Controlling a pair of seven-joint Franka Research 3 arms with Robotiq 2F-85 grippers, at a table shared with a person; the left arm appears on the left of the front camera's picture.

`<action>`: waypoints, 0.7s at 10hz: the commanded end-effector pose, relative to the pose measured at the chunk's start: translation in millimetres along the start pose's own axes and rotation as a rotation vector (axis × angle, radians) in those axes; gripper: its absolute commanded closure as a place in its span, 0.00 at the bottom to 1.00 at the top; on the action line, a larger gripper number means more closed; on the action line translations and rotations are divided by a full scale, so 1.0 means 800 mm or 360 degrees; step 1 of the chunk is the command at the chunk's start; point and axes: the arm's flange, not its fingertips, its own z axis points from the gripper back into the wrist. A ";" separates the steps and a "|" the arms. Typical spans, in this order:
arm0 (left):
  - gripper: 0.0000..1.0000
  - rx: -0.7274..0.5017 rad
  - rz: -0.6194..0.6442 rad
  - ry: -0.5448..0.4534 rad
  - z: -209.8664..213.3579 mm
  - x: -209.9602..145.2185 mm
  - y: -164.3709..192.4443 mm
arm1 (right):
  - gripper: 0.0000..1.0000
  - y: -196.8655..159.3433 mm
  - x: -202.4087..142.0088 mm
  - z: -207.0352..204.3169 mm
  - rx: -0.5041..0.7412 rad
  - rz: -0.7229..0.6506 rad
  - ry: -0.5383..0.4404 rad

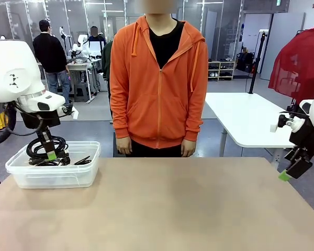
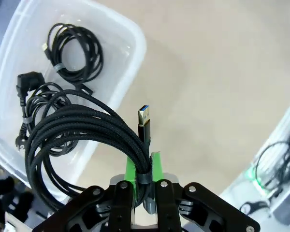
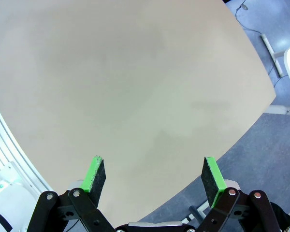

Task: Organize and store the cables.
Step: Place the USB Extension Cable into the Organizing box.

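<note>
My left gripper hangs over the clear plastic bin at the table's left and is shut on a coiled braided black cable. That cable's blue-tipped USB plug sticks up past the green pads. Two more coiled black cables lie in the bin, one of them with a power plug. At the table's right edge, above the floor side, my right gripper stands open with nothing between its fingers; it is also in the front view.
A person in an orange hoodie stands at the far side of the table with hands down. The tan tabletop stretches from the bin to the right edge. A white table stands behind on the right.
</note>
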 end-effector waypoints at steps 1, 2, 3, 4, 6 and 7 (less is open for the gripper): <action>1.00 0.0013 0.0041 -0.0058 -0.025 0.016 0.013 | 0.00 -0.003 0.003 0.000 0.0000 -0.0011 0.0015; 1.00 0.0008 0.0055 -0.0081 -0.033 0.020 0.020 | 0.00 -0.003 0.003 0.000 0.0000 -0.0011 0.0015; 1.00 -0.0004 0.0068 -0.0083 -0.042 0.022 0.026 | 0.00 -0.003 0.003 0.000 0.0000 -0.0011 0.0015; 1.00 0.0001 0.0079 -0.0052 -0.049 0.027 0.032 | 0.00 -0.003 0.003 0.000 0.0000 -0.0011 0.0015; 1.00 0.0003 0.0053 -0.0087 -0.058 0.040 0.047 | 0.00 -0.003 0.003 0.000 0.0000 -0.0011 0.0015; 1.00 -0.0011 0.0044 -0.0072 -0.058 0.047 0.054 | 0.00 -0.003 0.003 0.000 0.0000 -0.0011 0.0015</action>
